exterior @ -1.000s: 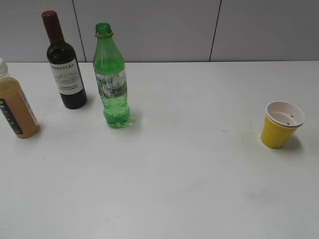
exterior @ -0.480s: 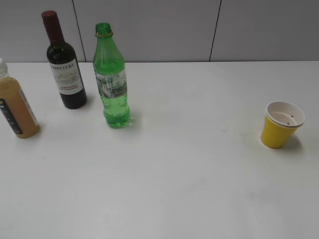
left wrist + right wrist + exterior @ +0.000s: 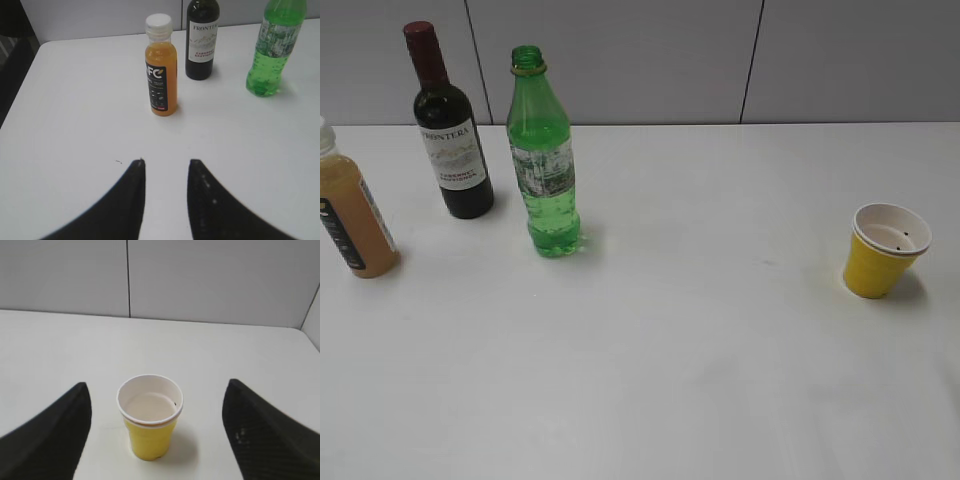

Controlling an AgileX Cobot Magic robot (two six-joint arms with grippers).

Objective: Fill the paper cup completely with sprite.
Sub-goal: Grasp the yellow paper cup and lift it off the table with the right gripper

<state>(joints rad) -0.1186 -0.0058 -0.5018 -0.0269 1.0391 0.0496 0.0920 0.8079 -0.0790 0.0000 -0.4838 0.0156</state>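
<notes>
A white desk (image 3: 680, 330) carries four things. At its far left stands an orange juice bottle (image 3: 352, 215) with a white cap. Near it, toward the back, stands a dark wine bottle (image 3: 452, 140) with a red cap. Just right of that stands an uncapped green sprite bottle (image 3: 543, 160). Well apart, at the right, sits a yellow paper cup (image 3: 883, 252).

Matt yellow paper cup (image 3: 150, 422) between black, faintly speckled matt fingers (image 3: 50, 437). Glossy see-through green plastic sprite bottle (image 3: 542, 155); glossy dark glass wine bottle (image 3: 448, 125); smooth white table (image 3: 700, 350).
</notes>
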